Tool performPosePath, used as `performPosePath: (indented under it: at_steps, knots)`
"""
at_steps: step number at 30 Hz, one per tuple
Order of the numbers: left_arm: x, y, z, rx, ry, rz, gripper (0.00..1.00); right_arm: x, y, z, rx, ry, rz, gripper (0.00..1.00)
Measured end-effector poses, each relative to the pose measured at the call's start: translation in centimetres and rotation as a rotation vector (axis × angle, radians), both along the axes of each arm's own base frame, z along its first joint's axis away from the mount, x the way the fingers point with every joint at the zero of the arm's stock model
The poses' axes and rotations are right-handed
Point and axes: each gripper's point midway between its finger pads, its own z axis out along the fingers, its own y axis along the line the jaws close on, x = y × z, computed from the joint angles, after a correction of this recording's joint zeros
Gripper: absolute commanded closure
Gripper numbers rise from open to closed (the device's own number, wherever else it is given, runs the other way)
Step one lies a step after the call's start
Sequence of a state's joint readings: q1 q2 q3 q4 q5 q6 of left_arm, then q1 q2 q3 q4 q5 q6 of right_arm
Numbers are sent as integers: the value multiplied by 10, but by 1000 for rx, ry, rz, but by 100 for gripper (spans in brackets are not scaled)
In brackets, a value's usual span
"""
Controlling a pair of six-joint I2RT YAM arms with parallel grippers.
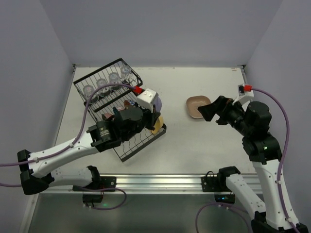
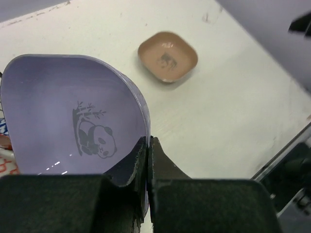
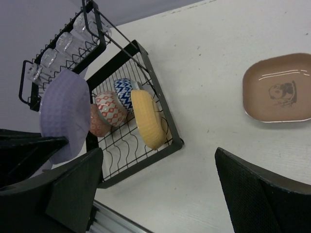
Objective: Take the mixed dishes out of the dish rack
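Note:
My left gripper (image 1: 153, 115) is shut on the rim of the purple plate (image 1: 158, 103), held on edge above the right end of the black wire dish rack (image 1: 127, 154). In the left wrist view the plate (image 2: 63, 107) shows a panda print, with the jaws (image 2: 147, 141) pinched on its edge. The rack (image 3: 146, 162) holds the yellow plate (image 3: 146, 119) on edge, a blue bowl (image 3: 124, 92), a pink patterned bowl (image 3: 111, 108), a red-brown bowl (image 3: 97, 125) and several glass cups (image 3: 63, 46). The tan plate (image 1: 198, 107) lies flat on the table. My right gripper (image 1: 208, 112) is open and empty beside it.
The white table (image 1: 194, 150) has walls on three sides. A metal rail (image 1: 160, 182) with the arm bases runs along the near edge. The tan plate also shows in the left wrist view (image 2: 167, 56) and the right wrist view (image 3: 279, 94).

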State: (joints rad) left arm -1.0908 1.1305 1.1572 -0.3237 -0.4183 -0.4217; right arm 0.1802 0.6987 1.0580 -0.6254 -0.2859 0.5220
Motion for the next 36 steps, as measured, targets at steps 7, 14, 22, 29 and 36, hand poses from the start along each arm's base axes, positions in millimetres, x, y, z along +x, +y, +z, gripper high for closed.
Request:
performPosePath:
  at_steps: [7,14,22,29,36]
  knots:
    - [-38,3,-52,382,-88,-342,100,4,22,-18,-41,156,124,2]
    - [-78,-2,-70,544,-183,-671,100,-19,61,-50,-162,312,300,11]
    - [-97,-8,-108,753,-199,-840,100,-28,79,-54,-216,336,359,19]
    - [-101,-16,-125,833,-197,-878,100,-29,103,-83,-295,419,396,35]
    - [-93,-19,-123,863,-228,-833,100,-25,113,-100,-308,462,368,61]
